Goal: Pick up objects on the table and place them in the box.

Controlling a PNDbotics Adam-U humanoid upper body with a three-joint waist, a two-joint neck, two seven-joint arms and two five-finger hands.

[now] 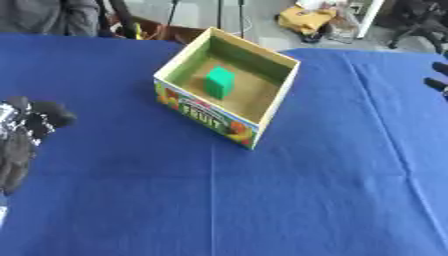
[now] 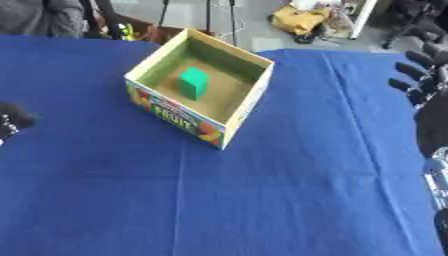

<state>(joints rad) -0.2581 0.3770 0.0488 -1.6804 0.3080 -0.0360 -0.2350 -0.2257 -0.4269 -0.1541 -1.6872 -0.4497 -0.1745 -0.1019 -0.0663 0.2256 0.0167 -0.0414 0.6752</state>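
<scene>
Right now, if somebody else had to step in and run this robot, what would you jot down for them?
Left hand: at the table's left edge, fingers curled, holding nothing.
Right hand: at the right edge, fingers relaxed and open, holding nothing.
Box: open, standing on the blue tablecloth, toward the far side.
Green block: already inside the box, on its floor.
Done: that block is in.
Left: I see nothing else on the cloth to pick up, so the job looks finished in these views.

Matt blue cloth (image 1: 262,200) under a printed cardboard box (image 1: 210,117).
</scene>
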